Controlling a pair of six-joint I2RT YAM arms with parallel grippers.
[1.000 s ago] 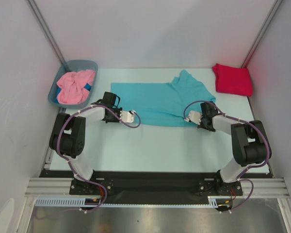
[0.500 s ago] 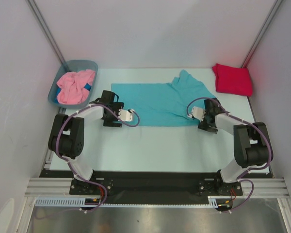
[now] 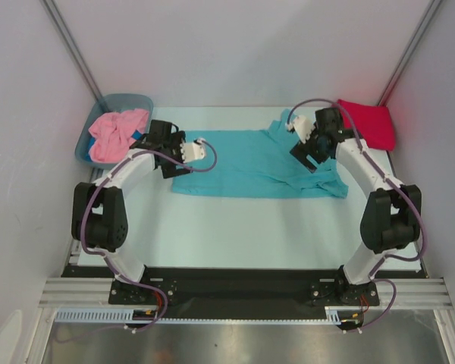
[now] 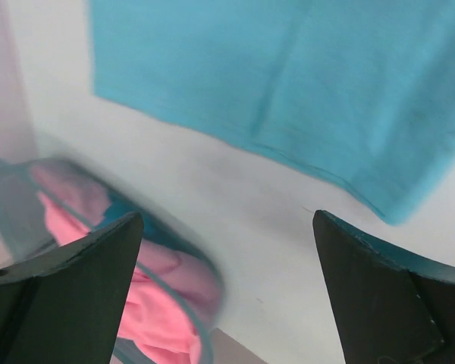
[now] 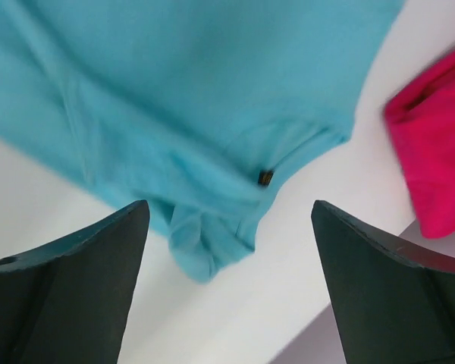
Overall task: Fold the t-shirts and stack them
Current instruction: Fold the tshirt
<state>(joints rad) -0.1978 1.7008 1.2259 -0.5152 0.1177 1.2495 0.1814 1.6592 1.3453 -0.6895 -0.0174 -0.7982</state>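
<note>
- The turquoise soft cloth t-shirt (image 3: pixel 250 163) lies spread across the middle of the pale surface (image 3: pixel 250 227), mostly flat. Its right end is rumpled, and a small bunch of cloth sits at its lower right corner.
- The crimson red t-shirt (image 3: pixel 364 123) lies as a compact folded pad at the upper right of the overhead view, apart from the turquoise one.
- The pink t-shirt (image 3: pixel 117 135) is crumpled inside the grey-blue plastic tub (image 3: pixel 129 96) at the upper left.
- The step in hand looks like the next fold of the turquoise shirt, with neither arm gripping any cloth.
- To do it well, each arm should probably pinch a corner or edge at its own end of the shirt.
- Both arms should then lift together and carry the cloth over evenly, so that the fold line runs straight.
- The bunched right end likely needs pulling flat first, or the fold will trap a lump.
- The left gripper (image 4: pixel 224 220) hovers above the shirt's left edge, near the tub. Its jaws are spread wide with only bare surface between them, holding nothing.
- The right gripper (image 5: pixel 231 206) hovers above the shirt's rumpled right end, between it and the red shirt. Its jaws stand wide apart, empty and touching no cloth.
</note>
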